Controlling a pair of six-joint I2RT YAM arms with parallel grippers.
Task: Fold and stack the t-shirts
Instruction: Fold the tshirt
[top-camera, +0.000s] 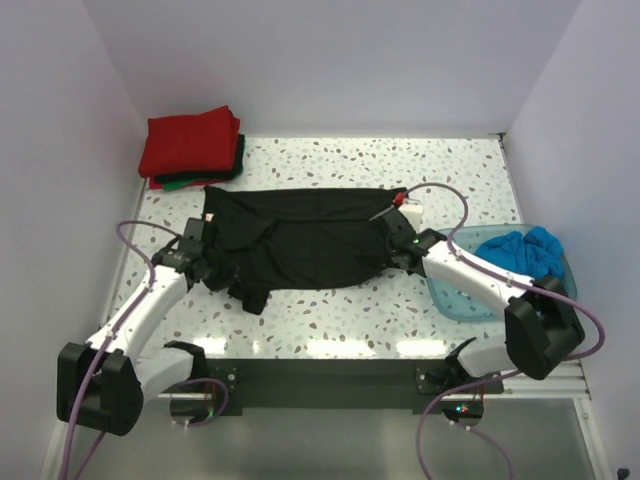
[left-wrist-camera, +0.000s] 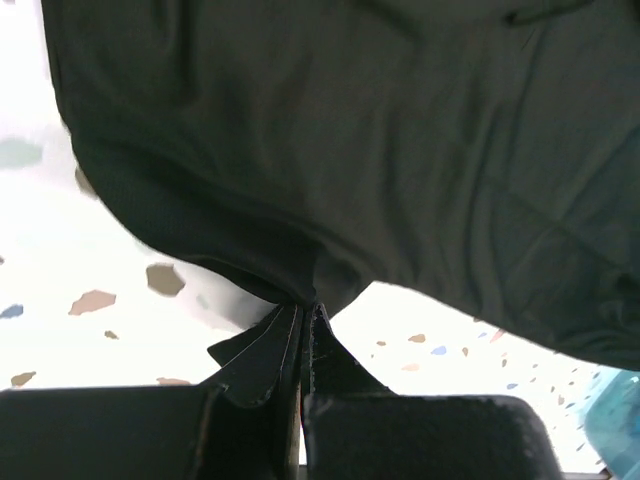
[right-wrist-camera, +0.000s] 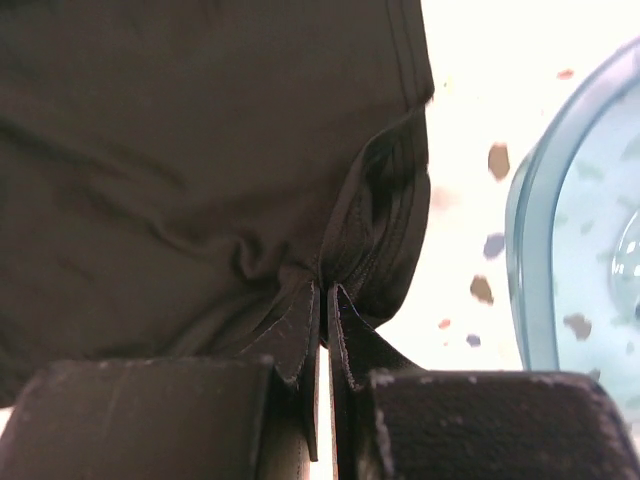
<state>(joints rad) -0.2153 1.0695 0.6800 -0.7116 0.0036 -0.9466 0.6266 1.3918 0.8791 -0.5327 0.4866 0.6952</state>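
The black t-shirt (top-camera: 305, 238) lies spread across the middle of the speckled table, its neck at the left end. My left gripper (top-camera: 212, 266) is shut on the shirt's left near edge (left-wrist-camera: 306, 296), the fabric bunched at the fingertips. My right gripper (top-camera: 400, 252) is shut on the shirt's right near edge (right-wrist-camera: 330, 280), the hem folded between the jaws. A folded red t-shirt (top-camera: 190, 143) sits on a folded green one (top-camera: 200, 181) at the back left. A bright blue t-shirt (top-camera: 525, 250) lies crumpled in the tub.
A translucent blue plastic tub (top-camera: 455, 296) stands at the right, close to my right arm; its rim shows in the right wrist view (right-wrist-camera: 520, 230). White walls close in the table at the back and both sides.
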